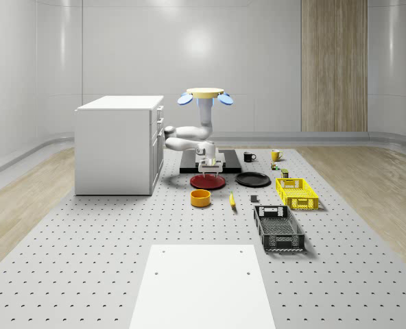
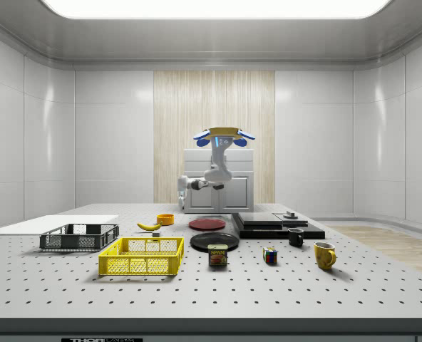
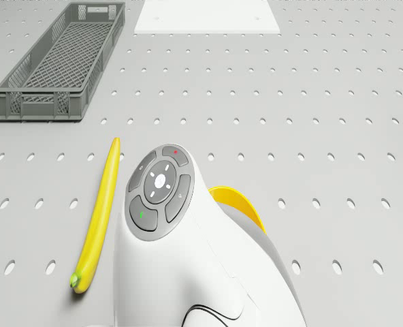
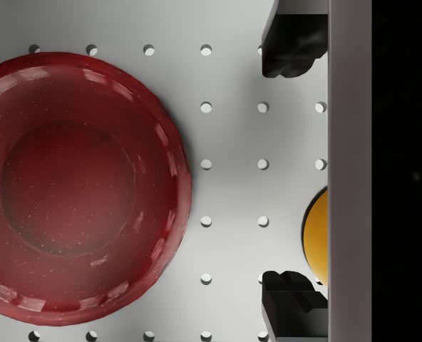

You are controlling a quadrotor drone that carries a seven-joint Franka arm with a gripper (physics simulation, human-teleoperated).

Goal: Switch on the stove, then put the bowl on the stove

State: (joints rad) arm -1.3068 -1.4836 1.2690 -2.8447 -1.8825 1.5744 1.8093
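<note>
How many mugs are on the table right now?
2. A black ceramic mug stands beside the flat black stove, and a yellow ceramic mug stands further toward the whole-scene view's right. Others may hide behind the white cabinet.

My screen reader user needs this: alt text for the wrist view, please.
Looking straight down, the open tool hangs above the bare perforated table beside a dark red plate. The edge of the orange bowl peeks from behind the gripper's housing.
</note>
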